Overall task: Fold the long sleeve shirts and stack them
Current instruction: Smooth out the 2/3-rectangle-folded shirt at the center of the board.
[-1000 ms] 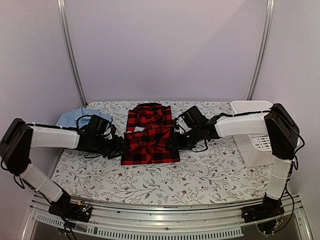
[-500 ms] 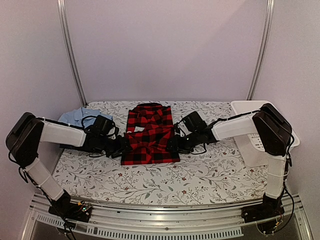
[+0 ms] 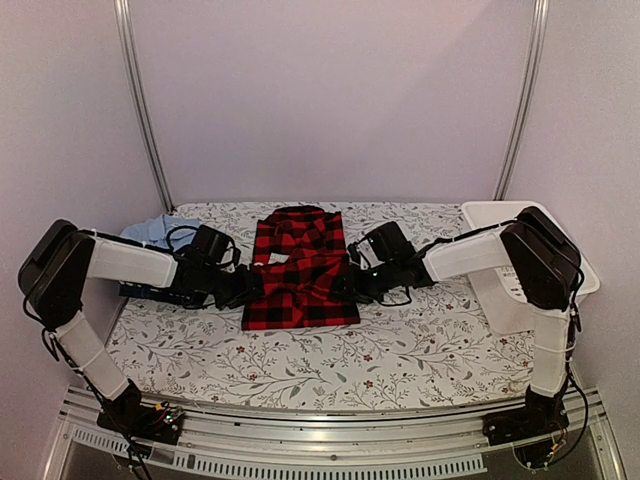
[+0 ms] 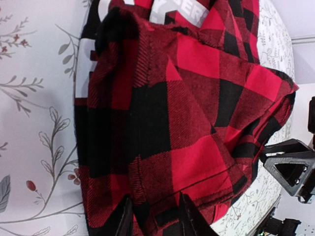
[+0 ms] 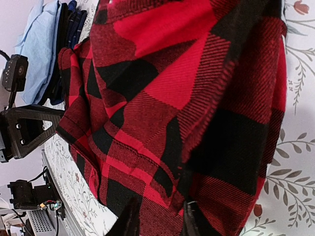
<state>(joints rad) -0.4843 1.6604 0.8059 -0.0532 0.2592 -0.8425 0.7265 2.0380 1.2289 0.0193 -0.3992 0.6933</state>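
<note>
The red-and-black checked flannel shirt lies half folded in the middle of the table, collar toward the back. My left gripper is at its left edge and my right gripper at its right edge. In the left wrist view the left gripper is closing on a bunched fold of the flannel; white lettering shows at the top. In the right wrist view the right gripper is closing on the flannel's edge. The light blue shirt lies at the far left, with the dark navy garment under it.
A white plastic basket stands at the table's right edge behind the right arm. The flowered tablecloth shows in front of the shirt. Metal frame posts rise at the back corners.
Both grippers have partly closed at the shirt's left and right edges. The left arm's elbow has swung toward the table. The shirt's lower half has bunched slightly.
</note>
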